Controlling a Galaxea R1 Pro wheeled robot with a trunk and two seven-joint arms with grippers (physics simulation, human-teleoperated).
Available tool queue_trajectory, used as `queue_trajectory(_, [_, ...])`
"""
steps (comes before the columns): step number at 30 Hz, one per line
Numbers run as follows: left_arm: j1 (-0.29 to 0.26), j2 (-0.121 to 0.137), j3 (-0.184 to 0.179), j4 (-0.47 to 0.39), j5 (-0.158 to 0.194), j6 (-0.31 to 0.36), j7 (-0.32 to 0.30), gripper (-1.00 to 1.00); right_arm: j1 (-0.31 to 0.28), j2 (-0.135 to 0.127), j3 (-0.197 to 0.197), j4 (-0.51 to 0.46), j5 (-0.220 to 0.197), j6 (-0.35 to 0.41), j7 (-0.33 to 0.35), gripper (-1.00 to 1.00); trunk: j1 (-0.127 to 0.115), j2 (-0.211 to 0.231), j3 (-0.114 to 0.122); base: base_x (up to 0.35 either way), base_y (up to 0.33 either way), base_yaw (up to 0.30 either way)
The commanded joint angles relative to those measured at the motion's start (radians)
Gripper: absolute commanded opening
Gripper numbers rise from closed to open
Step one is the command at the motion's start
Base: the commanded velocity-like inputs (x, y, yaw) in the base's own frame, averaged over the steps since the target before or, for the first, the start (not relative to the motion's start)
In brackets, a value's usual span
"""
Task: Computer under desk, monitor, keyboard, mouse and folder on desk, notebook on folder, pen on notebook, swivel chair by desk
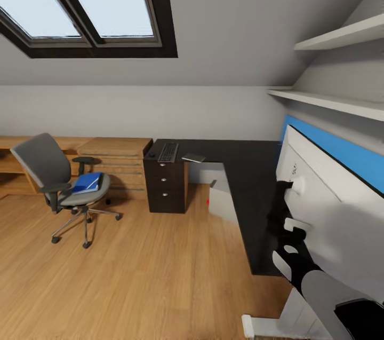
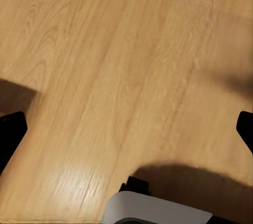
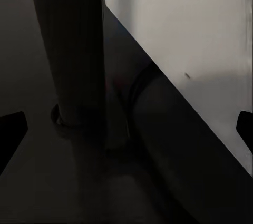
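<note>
The swivel chair (image 1: 53,180) stands on the floor at the left, apart from the desk (image 1: 250,169), with the blue folder (image 1: 88,182) on its seat. On the desk's left wing lie the keyboard (image 1: 168,152), the mouse (image 1: 152,155) and the notebook (image 1: 193,157). The computer (image 1: 221,201) sits under the desk. The monitor (image 1: 325,206) stands at the right, its pale back towards me. My right gripper (image 1: 282,188) (image 3: 126,129) is open around its black stand (image 3: 66,50). My left gripper (image 2: 126,129) hangs open over bare floor. The pen is out of view.
A light oak low cabinet (image 1: 120,161) adjoins the drawer unit (image 1: 165,185). White shelves (image 1: 330,100) and a blue wall panel (image 1: 336,149) are above the desk's right wing. A skylight (image 1: 90,4) is set in the sloped wall. Wood floor (image 1: 149,265) spreads between chair and desk.
</note>
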State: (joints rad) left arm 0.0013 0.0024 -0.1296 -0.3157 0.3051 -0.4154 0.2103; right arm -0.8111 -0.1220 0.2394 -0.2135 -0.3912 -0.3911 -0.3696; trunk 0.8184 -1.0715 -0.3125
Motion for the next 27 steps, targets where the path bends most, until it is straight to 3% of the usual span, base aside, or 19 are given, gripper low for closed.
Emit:
queue_trajectory(1, [0.0, 0.001, -0.008, -0.002, 0.006, -0.002, 0.008, 1.0, -0.001, -0.001, 0.002, 0.0, -0.011, -0.005, -0.006, 1.0, 0.0, -0.001, -0.001, -0.231, -0.122, 0.0])
queue_trajectory(10, [0.0, 0.001, -0.008, -0.001, 0.006, -0.002, 0.009, 1.0, -0.001, 0.0, 0.007, 0.0, -0.011, -0.006, -0.006, 1.0, 0.0, -0.001, -0.001, -0.188, -0.228, 0.0])
queue_trajectory(20, [0.0, 0.002, -0.008, -0.001, 0.006, -0.002, 0.009, 1.0, -0.001, 0.001, 0.008, 0.0, -0.011, -0.007, -0.005, 1.0, 0.0, -0.001, -0.001, 0.1, -0.226, 0.0])
queue_trajectory(27, [0.0, 0.002, -0.008, -0.001, 0.006, -0.002, 0.009, 1.0, -0.001, 0.001, 0.009, 0.0, -0.011, -0.008, -0.005, 1.0, 0.0, -0.001, -0.001, 0.015, -0.06, 0.0])
